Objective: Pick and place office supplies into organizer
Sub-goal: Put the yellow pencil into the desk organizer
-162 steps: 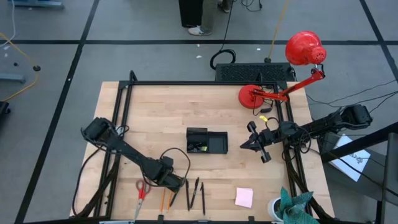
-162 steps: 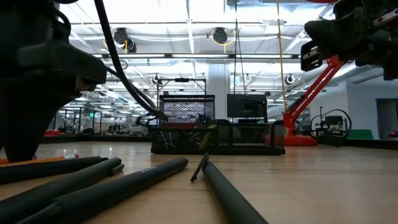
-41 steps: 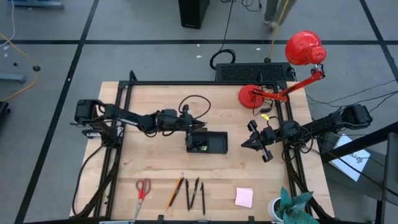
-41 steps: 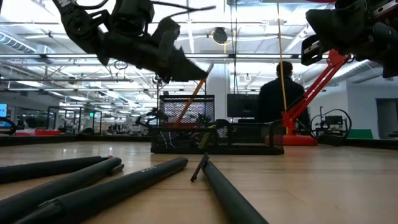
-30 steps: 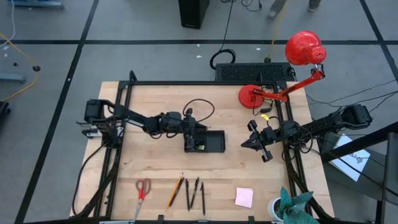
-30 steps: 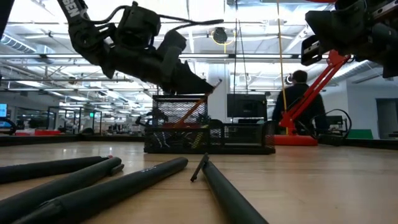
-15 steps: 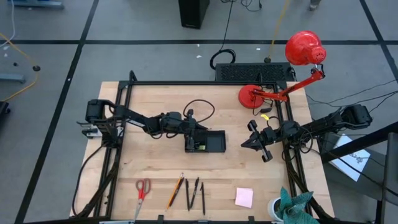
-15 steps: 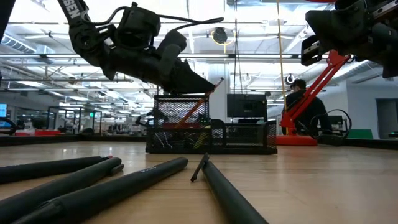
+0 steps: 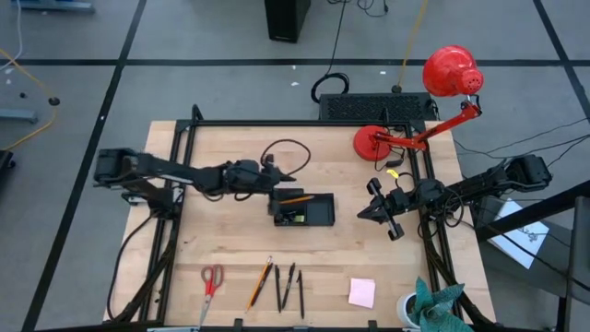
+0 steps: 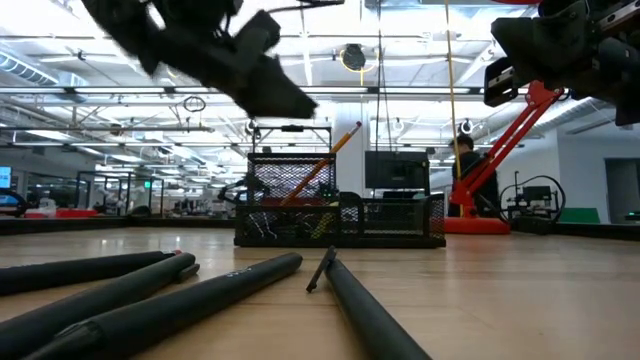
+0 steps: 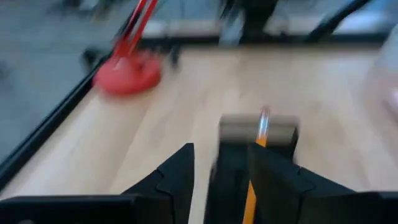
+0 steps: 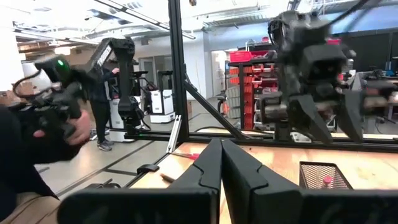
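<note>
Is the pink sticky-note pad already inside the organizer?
No: in the high view the pink sticky-note pad lies on the table near its front edge, well apart from the organizer.

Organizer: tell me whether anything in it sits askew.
One orange pencil stands out: it leans tilted in the organizer, its upper end jutting above the mesh wall in the low view rather than lying flat. The left gripper is open beside it.

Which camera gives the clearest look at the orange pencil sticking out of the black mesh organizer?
The low view: the orange pencil leans out of the black mesh organizer. The high view shows it foreshortened; the left wrist view blurs it; the right wrist view shows only its eraser end.
</note>
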